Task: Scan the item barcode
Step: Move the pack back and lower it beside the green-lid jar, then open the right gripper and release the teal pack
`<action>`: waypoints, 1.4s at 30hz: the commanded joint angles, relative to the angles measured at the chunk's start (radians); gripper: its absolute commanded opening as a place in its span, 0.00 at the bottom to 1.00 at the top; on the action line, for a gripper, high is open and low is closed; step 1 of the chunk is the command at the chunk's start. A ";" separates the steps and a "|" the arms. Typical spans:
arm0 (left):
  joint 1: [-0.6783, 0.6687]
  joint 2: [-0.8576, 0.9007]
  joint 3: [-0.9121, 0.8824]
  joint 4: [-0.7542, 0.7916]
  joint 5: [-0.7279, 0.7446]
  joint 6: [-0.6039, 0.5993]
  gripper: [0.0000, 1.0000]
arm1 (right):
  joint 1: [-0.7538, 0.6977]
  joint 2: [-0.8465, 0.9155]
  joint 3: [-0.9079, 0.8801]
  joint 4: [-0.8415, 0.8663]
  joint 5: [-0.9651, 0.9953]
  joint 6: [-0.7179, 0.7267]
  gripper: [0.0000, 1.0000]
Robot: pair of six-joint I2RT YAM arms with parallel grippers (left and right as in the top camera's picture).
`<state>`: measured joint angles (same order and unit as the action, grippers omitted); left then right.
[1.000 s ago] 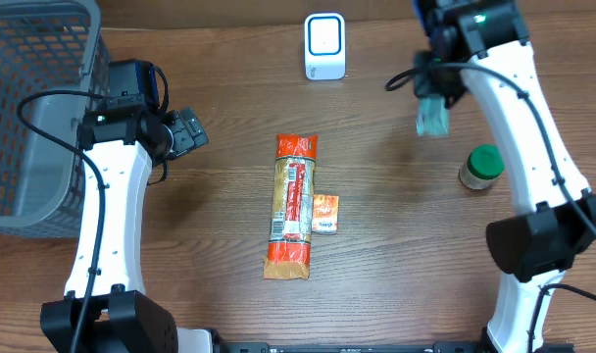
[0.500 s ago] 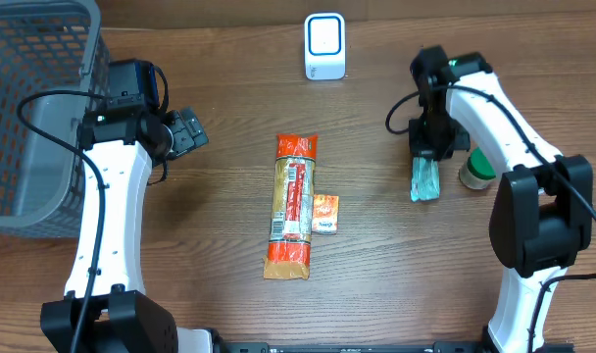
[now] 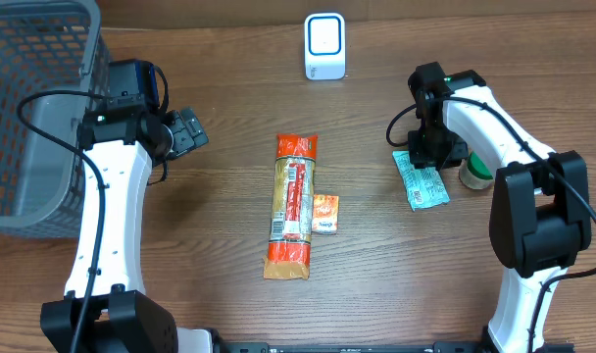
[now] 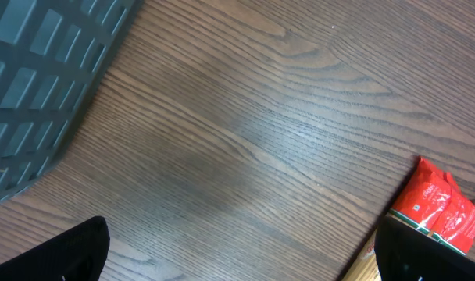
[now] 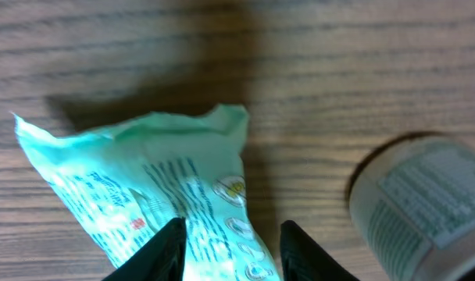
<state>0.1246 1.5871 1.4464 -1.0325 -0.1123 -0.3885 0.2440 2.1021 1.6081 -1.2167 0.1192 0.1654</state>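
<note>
1. From overhead you get the whole layout. The white boxy barcode scanner (image 3: 324, 46) stands at the far edge of the brown wooden table (image 3: 220, 255). The mint-green crinkly plastic packet (image 3: 421, 179) lies flat on the wood, nearer the robot and to the right of the scanner, well apart from it.
2. This view best shows the rest. A long orange-and-tan wrapped package (image 3: 293, 206) lies straight out in front of the scanner, with a small orange sachet (image 3: 324, 213) right up against its right side. A grey plastic mesh basket (image 3: 33, 108) sits far to the scanner's left.
3. The green-lidded jar (image 3: 479, 167) stands further right of the scanner than the packet, just beside it. From above it is half hidden by the arm, while the right wrist camera shows its white printed label.
4. That wrist camera also catches the packet's crumpled edge and its print, too blurred to pick out a barcode.
5. The right gripper (image 5: 231, 250) has its fingers parted, one over the packet and the other just past its right edge. Whether the pads touch it, I cannot tell. From above, the arm arches in from the near edge and points down over the packet's scanner-side end.
6. The left gripper (image 4: 245, 257) is spread wide, with its dark fingers in the bottom corners of its wrist view and only bare wood between them. The package's red end shows at the right, and the basket corner at upper left.
7. Overhead, the left arm is bent at the elbow, and its gripper hangs left of the scanner between the basket and the long package.
</note>
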 commanded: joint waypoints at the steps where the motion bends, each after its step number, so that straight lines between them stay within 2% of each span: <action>1: 0.000 0.008 -0.004 0.000 0.001 0.011 1.00 | 0.005 -0.025 0.029 -0.012 0.005 0.045 0.43; 8: 0.000 0.008 -0.004 0.000 0.001 0.011 1.00 | 0.018 -0.038 0.031 -0.019 -0.035 0.044 0.46; 13: 0.000 0.008 -0.004 0.000 0.001 0.011 1.00 | 0.050 -0.130 0.031 -0.028 -0.039 0.044 0.47; 17: 0.000 0.008 -0.004 0.000 0.001 0.011 1.00 | 0.072 -0.156 0.030 -0.036 -0.122 0.043 0.50; 24: 0.000 0.008 -0.004 0.000 0.001 0.011 1.00 | 0.103 -0.152 -0.066 0.073 -0.188 0.044 0.31; 34: 0.000 0.008 -0.004 0.000 0.001 0.011 1.00 | 0.119 -0.152 -0.319 0.301 -0.132 0.044 0.29; 42: 0.000 0.008 -0.004 0.000 0.001 0.011 1.00 | 0.119 -0.153 -0.337 0.267 0.053 0.044 0.27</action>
<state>0.1246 1.5871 1.4464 -1.0325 -0.1123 -0.3885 0.3637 1.9625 1.2709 -0.9451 0.0734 0.2089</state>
